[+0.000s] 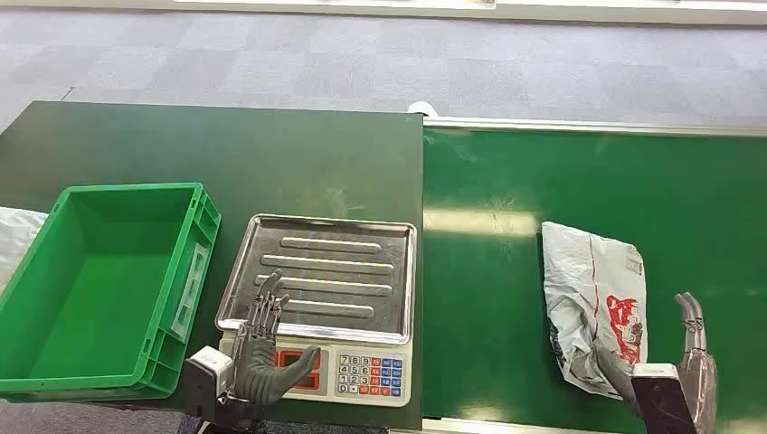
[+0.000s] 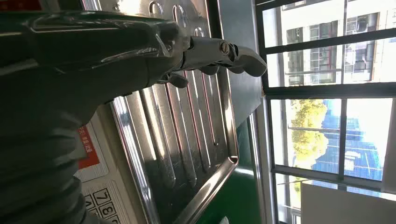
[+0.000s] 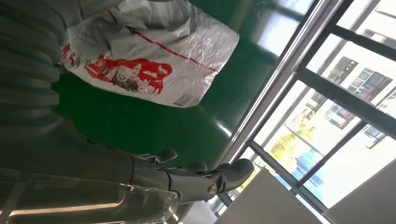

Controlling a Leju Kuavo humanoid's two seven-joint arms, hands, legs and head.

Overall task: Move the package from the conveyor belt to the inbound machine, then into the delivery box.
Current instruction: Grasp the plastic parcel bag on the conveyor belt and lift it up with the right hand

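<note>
A crumpled white plastic package point(image 1: 592, 298) with red print lies on the green conveyor belt point(image 1: 506, 271); the right wrist view shows it too point(image 3: 144, 56). My right hand point(image 1: 687, 357) is beside its near right corner, fingers extended, thumb close to or touching the bag, holding nothing. The inbound machine is a scale with a steel tray point(image 1: 326, 271) and a keypad point(image 1: 366, 373). My left hand point(image 1: 262, 348) hovers open over the scale's front left, fingers spread above the tray point(image 2: 187, 140). The green delivery box point(image 1: 99, 280) stands empty at the left.
A dark green table point(image 1: 226, 154) carries the box and the scale, and butts against the conveyor. A bit of white plastic point(image 1: 14, 235) shows left of the box. Grey carpet floor lies beyond. Windows appear in both wrist views.
</note>
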